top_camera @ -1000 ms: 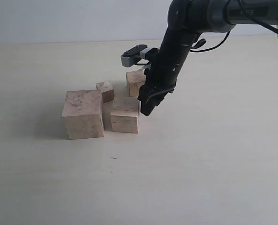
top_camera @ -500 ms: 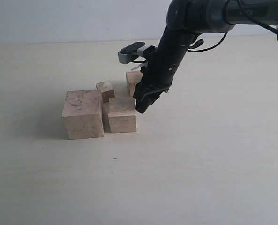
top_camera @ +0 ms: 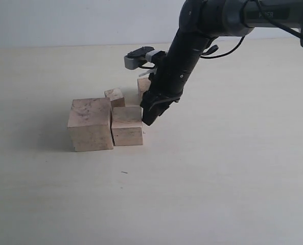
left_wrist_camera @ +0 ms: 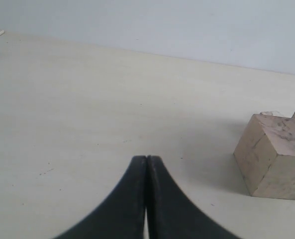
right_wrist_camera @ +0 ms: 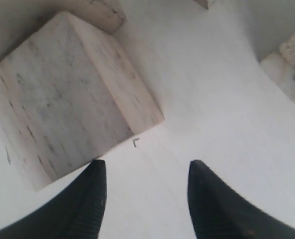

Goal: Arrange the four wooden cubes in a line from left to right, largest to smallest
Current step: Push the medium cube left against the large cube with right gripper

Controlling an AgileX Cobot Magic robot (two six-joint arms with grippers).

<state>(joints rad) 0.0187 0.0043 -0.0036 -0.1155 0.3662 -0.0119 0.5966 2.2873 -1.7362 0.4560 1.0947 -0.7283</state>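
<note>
Centre-left in the exterior view, the largest cube (top_camera: 90,124) and second-largest cube (top_camera: 127,126) sit side by side, seemingly in order. The third cube (top_camera: 143,86) and smallest cube (top_camera: 114,97) lie behind them, unplaced. The right hand (top_camera: 147,116) is spread and empty; the left hand (left_wrist_camera: 146,167) is pressed together.

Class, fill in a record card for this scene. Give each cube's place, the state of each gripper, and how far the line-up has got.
largest cube: leftmost in the exterior view, at the front
second-largest cube: right beside the largest, on its right
smallest cube: just behind those two
third cube: farther back, partly hidden by the right arm
right gripper: open, empty, low at the second-largest cube's right side
left gripper: shut, empty, away from the cubes
line-up: not yet done; two cubes sit behind the row
</note>
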